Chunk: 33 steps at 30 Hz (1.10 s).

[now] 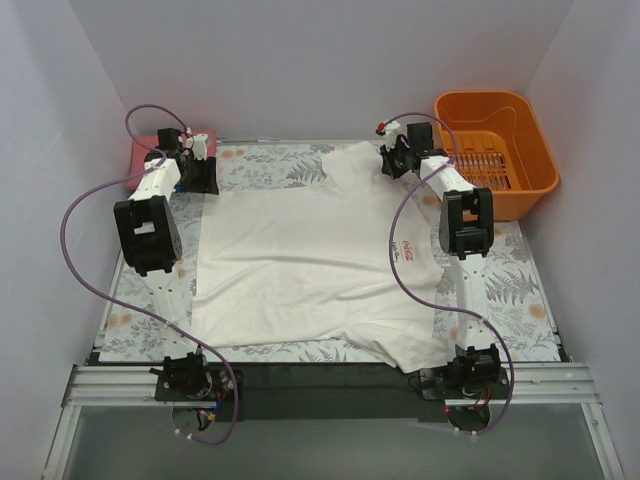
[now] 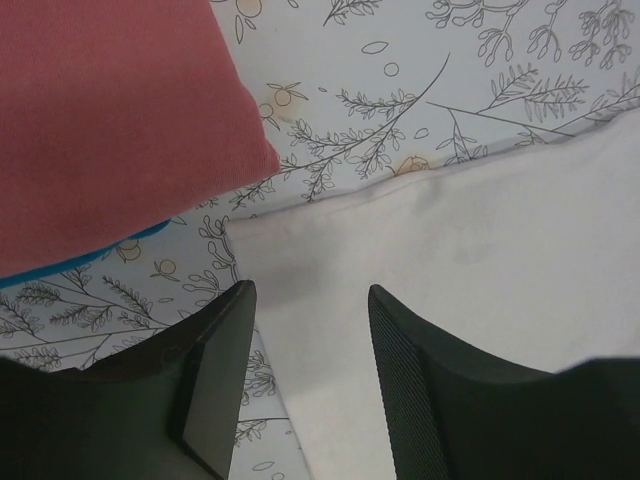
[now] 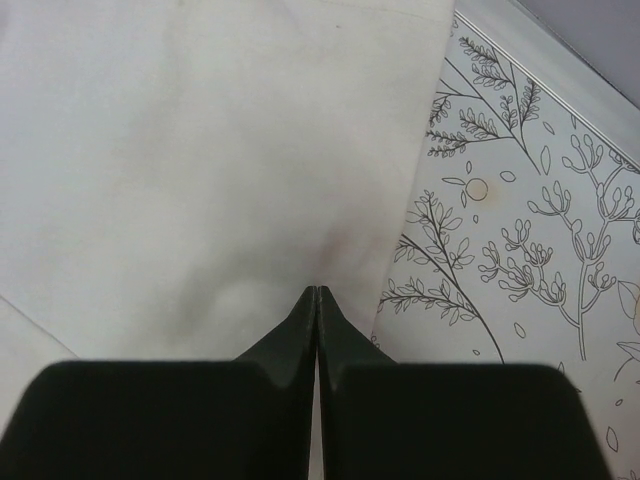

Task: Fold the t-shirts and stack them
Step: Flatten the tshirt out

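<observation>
We judge the white t-shirt (image 1: pixel 300 265) to be thin, light and limp. It lies spread flat across the middle of the table cover (image 1: pixel 510 290), with one sleeve trailing toward 5 o'clock. Cloth like this sags from wherever it is pinched and drags easily over the cover. The best holds are therefore at the corners and along the edge, with two points lifted together so the fold line stays straight.

At the shirt's 10 o'clock corner, the left gripper (image 2: pixel 310 298) hangs with its fingers spread apart and the corner of white cloth showing between them, nothing held.

At about 1 o'clock, the right gripper (image 3: pixel 317 292) has its fingers pressed together, tips over the cloth just inside its edge. We cannot tell whether a pinch of fabric is caught between them.

Farther out, at the table's 10 o'clock corner, the folded salmon-red t-shirt (image 2: pixel 110 120) rests on the blue t-shirt (image 2: pixel 95 260), of which only a thin edge shows. At 2 o'clock, on the cover, stands an orange basket (image 1: pixel 537 165).
</observation>
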{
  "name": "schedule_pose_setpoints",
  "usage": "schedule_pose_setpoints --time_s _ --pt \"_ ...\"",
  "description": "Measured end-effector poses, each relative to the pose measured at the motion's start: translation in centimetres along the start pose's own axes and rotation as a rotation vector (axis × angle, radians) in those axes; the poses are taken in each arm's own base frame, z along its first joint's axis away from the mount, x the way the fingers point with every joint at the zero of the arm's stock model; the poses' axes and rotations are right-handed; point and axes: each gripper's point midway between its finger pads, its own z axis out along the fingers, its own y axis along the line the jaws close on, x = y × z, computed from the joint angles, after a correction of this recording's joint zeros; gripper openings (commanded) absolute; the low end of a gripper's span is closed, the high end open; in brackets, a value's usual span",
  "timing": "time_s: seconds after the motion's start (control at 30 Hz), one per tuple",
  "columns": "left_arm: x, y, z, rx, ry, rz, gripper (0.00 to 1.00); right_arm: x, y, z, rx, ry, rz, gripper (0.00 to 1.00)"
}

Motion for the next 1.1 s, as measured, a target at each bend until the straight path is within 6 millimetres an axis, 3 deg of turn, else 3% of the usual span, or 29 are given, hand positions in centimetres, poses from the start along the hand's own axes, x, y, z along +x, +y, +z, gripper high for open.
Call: schedule_pose_setpoints --time_s 0.13,0.43,0.8,1.1 --pt "0.2 0.3 0.8 0.009 0.0 0.071 0.4 0.1 -0.1 -0.2 -0.014 -0.006 0.004 0.01" --pt "-1.7 0.9 2.2 0.039 -0.056 0.278 0.37 0.3 -0.2 -0.5 -0.022 -0.004 0.011 0.01" --pt "-0.4 1.6 4.4 0.052 -0.027 0.361 0.36 0.4 -0.1 -0.6 -0.024 0.002 0.016 0.01" --pt "-0.3 1.1 4.5 0.077 -0.027 0.375 0.04 0.4 -0.2 -0.7 -0.027 0.001 0.02 0.01"
